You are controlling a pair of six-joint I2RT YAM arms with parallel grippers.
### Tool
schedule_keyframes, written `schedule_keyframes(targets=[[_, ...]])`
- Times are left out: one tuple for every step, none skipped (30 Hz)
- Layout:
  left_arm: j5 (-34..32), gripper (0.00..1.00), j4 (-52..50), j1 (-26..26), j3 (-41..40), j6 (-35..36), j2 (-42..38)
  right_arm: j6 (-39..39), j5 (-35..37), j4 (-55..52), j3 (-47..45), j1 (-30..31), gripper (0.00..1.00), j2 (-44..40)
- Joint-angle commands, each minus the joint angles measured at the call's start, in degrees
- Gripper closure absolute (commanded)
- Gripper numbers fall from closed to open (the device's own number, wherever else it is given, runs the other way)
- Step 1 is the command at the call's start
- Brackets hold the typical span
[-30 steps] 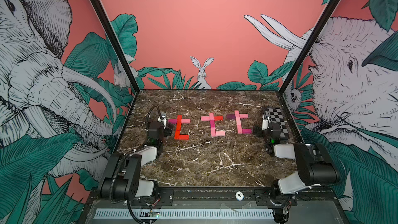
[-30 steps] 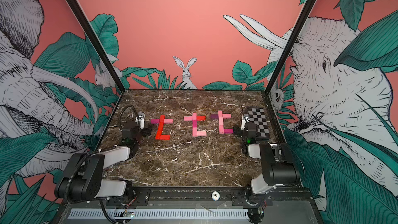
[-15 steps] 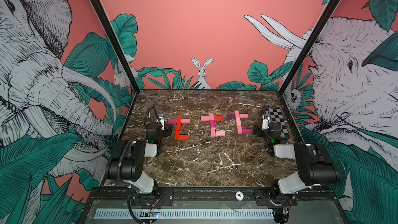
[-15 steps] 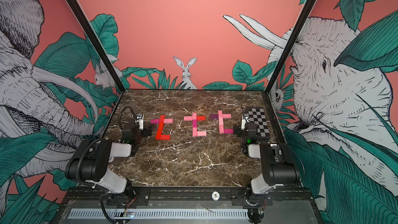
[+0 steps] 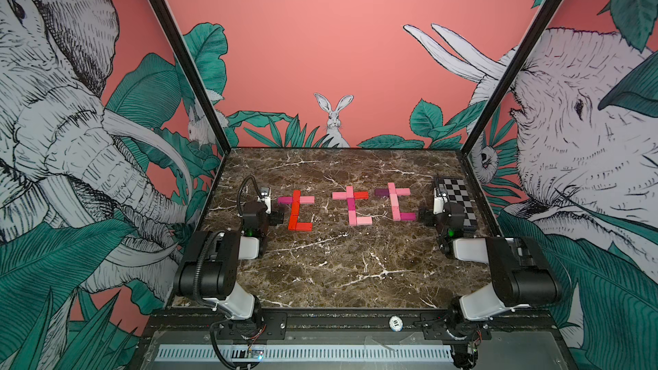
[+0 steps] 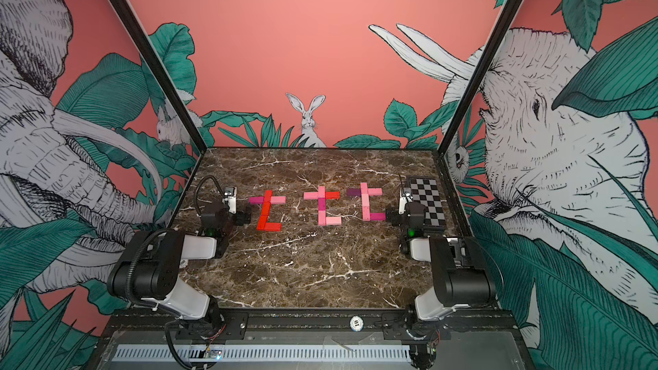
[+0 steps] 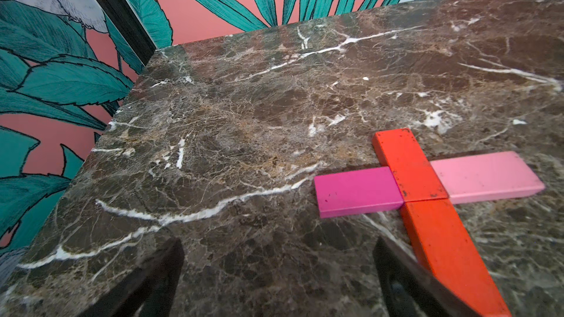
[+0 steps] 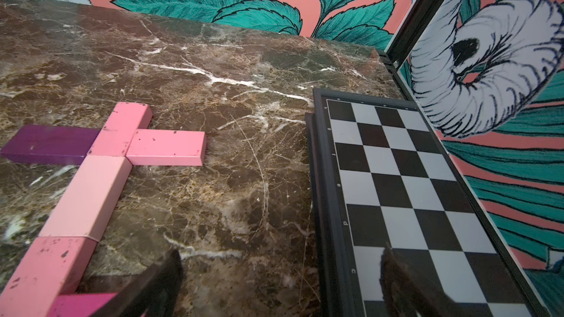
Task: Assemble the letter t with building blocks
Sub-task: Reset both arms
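Note:
The building blocks lie flat on the marble table as three letter t shapes in both top views: a red one with magenta and pink cross arms, a pink one in the middle, and a pink one with a dark purple arm. My left gripper stands open just left of the red t, low over bare marble, its right finger close to the red stem. My right gripper stands open between the right t and the checkered board, holding nothing.
A black-and-white checkered board lies along the table's right edge, and one right fingertip hangs over it. Printed walls close the table on the left, back and right. Both arms' bases sit at the front rail.
The left arm's elbow has lifted and folded closer to its base, while its gripper stayed beside the red t. The right arm and the blocks have not moved.

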Motion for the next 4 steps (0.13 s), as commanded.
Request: schedule_keyframes(targets=[[0.7, 0.01, 0.7, 0.3, 0.7, -1.0, -1.1, 0.9, -0.2, 1.9, 0.5, -0.2, 0.02, 0.2], [0.6, 0.01, 0.7, 0.3, 0.7, -1.0, -1.1, 0.8, -0.2, 1.9, 0.3, -0.2, 0.02, 0.1], [0.6, 0.01, 0.7, 0.3, 0.6, -0.9, -1.1, 0.8, -0.2, 2.0, 0.2, -0.2, 0.02, 0.1], [0.6, 0.01, 0.8, 0.3, 0.7, -0.9, -1.1, 0.9, -0.1, 2.2, 0.2, -0.2, 0.01, 0.0]])
